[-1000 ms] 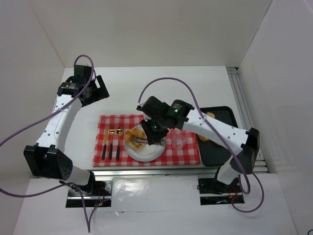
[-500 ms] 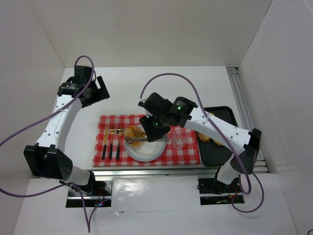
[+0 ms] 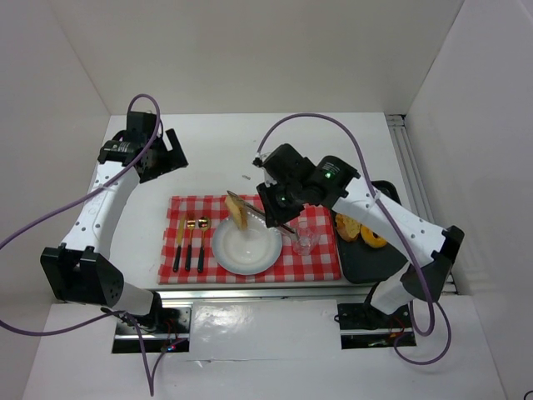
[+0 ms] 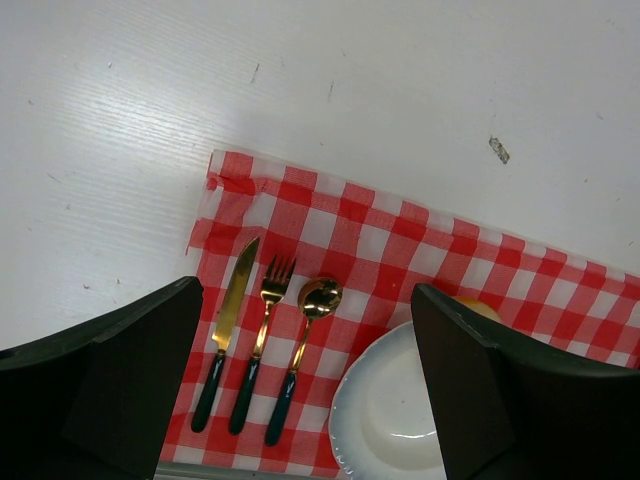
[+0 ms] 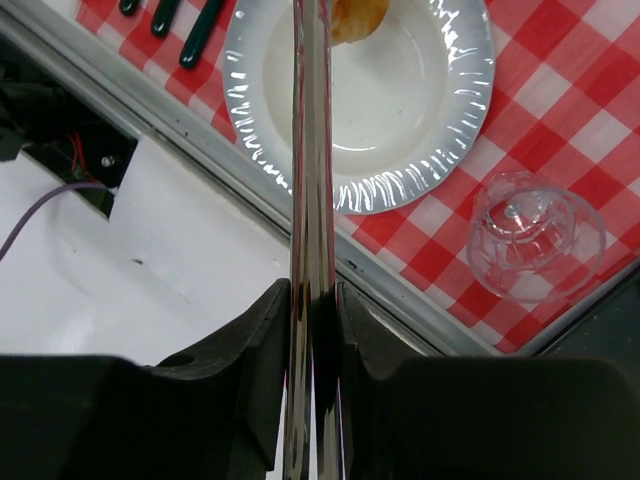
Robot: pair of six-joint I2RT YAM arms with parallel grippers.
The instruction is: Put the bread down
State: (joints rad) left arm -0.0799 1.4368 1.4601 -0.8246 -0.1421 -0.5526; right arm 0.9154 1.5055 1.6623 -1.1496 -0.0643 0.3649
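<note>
My right end effector (image 5: 312, 300) is pressed together on a pair of tongs (image 5: 308, 150), pinching the two mirror-bright metal blades flat against each other between its black fingers. At the tongs' far tips is the bread (image 3: 239, 209), a golden-brown wedge with a paler cut face. It sits tilted over the far-left rim of the plate (image 5: 450, 130), and I cannot tell whether it touches the rim. The plate is round, white and glossy, with a fluted edge and a bare middle.

It lies on a red-and-white checked cloth (image 4: 400, 240), wrinkled at its far-left corner, spread on the white, finely grained counter (image 4: 400, 80). Just right of the plate stands a clear glass (image 5: 535, 235), mouth down. Left of the plate lie a knife (image 4: 228, 325), a fork (image 4: 265, 320) and a spoon (image 4: 308, 320) side by side, with gold heads and dark handles.

On the right is a black tray (image 3: 366, 265) with rounded corners. It holds two golden-orange baked pieces (image 3: 348, 227), partly hidden by my right arm, and I cannot make out their shapes.

My left end effector (image 4: 305, 290) hangs over the cloth's far-left part with its matte dark fingers (image 4: 110, 390) spread wide and nothing between them
</note>
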